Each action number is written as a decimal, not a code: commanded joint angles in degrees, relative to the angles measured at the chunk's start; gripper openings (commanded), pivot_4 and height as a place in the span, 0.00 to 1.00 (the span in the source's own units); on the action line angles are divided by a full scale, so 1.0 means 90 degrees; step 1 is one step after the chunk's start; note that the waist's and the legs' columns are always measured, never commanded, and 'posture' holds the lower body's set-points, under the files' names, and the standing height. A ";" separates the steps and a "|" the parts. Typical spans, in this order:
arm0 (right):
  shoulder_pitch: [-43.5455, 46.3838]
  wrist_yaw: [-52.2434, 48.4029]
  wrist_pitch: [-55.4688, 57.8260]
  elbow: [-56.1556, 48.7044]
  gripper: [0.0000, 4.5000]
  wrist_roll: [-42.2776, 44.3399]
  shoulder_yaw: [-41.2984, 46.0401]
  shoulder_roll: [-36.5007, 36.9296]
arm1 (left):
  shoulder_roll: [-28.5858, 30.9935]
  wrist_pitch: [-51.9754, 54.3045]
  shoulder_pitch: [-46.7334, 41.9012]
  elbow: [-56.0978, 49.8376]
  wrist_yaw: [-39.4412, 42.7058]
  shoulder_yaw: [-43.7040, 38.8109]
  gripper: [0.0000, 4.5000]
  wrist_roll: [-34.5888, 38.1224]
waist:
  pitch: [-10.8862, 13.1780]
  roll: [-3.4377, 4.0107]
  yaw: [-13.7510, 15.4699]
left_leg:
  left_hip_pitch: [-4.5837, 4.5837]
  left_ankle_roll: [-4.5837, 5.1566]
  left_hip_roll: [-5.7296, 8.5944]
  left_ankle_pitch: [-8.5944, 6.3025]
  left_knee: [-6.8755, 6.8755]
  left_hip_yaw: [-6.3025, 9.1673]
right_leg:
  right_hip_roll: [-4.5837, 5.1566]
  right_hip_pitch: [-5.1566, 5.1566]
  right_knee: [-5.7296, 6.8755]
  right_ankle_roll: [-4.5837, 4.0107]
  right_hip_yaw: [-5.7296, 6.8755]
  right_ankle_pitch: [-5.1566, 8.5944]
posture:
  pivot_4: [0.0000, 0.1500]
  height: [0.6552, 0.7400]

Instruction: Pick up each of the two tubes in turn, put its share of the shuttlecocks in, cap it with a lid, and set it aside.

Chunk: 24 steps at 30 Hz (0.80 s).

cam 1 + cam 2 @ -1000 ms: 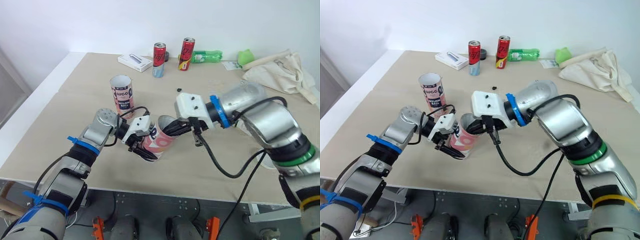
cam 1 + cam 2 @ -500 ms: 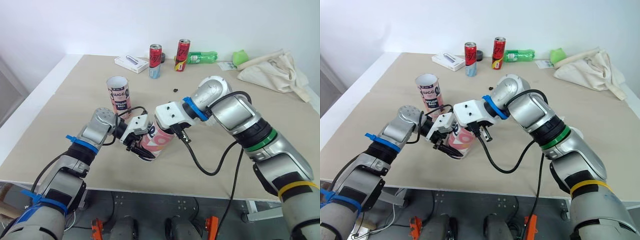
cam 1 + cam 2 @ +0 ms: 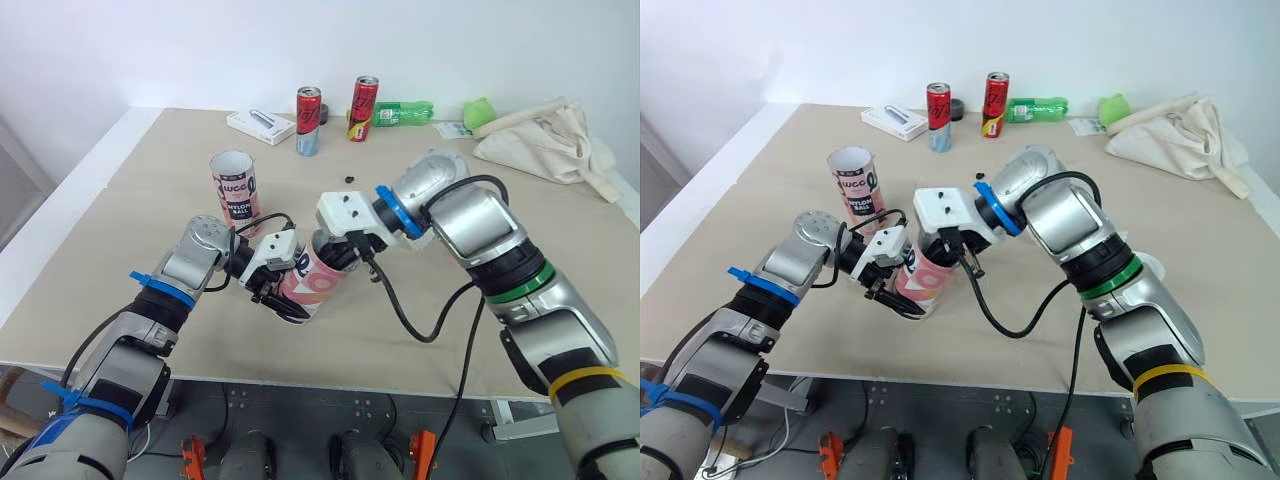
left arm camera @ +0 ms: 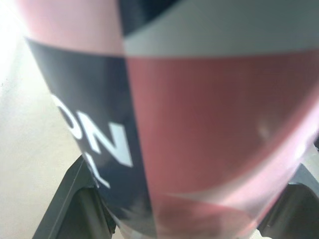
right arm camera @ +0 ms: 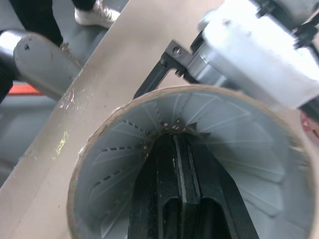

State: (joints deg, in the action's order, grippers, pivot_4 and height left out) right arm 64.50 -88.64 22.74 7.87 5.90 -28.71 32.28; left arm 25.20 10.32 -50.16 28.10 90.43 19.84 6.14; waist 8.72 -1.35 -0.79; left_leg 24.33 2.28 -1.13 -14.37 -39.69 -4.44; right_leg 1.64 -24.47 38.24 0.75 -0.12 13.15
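A pink and white tube [image 3: 318, 282] lies tilted just above the table near the front middle, and my left gripper [image 3: 272, 285] is shut on its lower body. In the left wrist view the tube [image 4: 199, 119] sits between the fingers [image 4: 75, 199]. My right gripper [image 3: 342, 256] is at the tube's open mouth with its shut fingers [image 5: 182, 199] reaching inside. White shuttlecock feathers [image 5: 119, 149] line the inside of the tube around them. A second, matching tube [image 3: 236, 184] stands upright and open further back on the left.
Two drink cans [image 3: 309, 107] [image 3: 361, 108], a green bottle [image 3: 405, 112], a white box [image 3: 259, 127] and a cloth bag [image 3: 545, 145] lie along the table's [image 3: 150, 200] far side. A small dark object [image 3: 349, 179] sits mid-table.
My right gripper pushed deeper into the tube's mouth, then drew back a little. The left gripper keeps the tube in the same place. The camera has shifted slightly.
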 commanded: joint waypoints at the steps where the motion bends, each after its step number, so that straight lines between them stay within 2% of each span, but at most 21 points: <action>1: 0.0129 -0.0157 0.0080 -0.0239 0.03 0.0177 0.0343 0.0160 | -0.0093 -0.0059 -0.0001 -0.0111 -0.0078 -0.0057 0.62 0.0068 | 0.0001 0.0000 0.0000 | 0.0000 0.0000 0.0001 0.0000 0.0000 0.0000 | 0.0001 0.0000 -0.0001 0.0001 0.0000 0.0000 | 1.00 1.00; 15: -0.0177 0.0168 0.0714 -0.1054 0.03 0.0880 0.1227 0.0869 | -0.0101 0.0021 0.0164 -0.0275 -0.0157 -0.0055 0.62 0.0121 | 0.0003 0.0001 -0.0001 | 0.0005 0.0000 -0.0002 0.0000 0.0009 -0.0001 | 0.0012 -0.0014 -0.0001 -0.0002 -0.0004 0.0002 | 1.00 1.00; 19: -0.0714 0.0689 0.1076 -0.1784 0.03 0.1331 0.2257 0.1420 | -0.0097 -0.0156 0.0309 -0.0339 -0.0258 -0.0059 0.62 0.0096 | 0.0003 0.0000 0.0046 | 0.0014 0.0001 0.0001 -0.0001 0.0009 0.0001 | 0.0024 -0.0016 -0.0007 0.0000 0.0002 0.0003 | 1.00 1.00; 24: -0.1578 0.1753 0.1735 -0.2688 0.03 0.1841 0.3505 0.1713 | -0.0222 -0.0495 0.0539 -0.0395 -0.0421 -0.0162 0.62 0.0209 | 0.0003 0.0000 0.0109 | 0.0015 0.0002 0.0000 -0.0003 0.0011 -0.0002 | 0.0025 -0.0023 -0.0006 0.0000 -0.0003 0.0003 | 1.00 1.00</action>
State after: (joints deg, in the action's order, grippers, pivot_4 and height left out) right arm 50.95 -75.80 36.64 -13.24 20.90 -1.09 46.72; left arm 23.55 7.49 -46.32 25.64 87.41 18.54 7.82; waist 8.75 -1.35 0.19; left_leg 24.46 2.30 -1.13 -14.39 -39.59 -4.42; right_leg 1.87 -24.65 38.19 0.74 -0.18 13.18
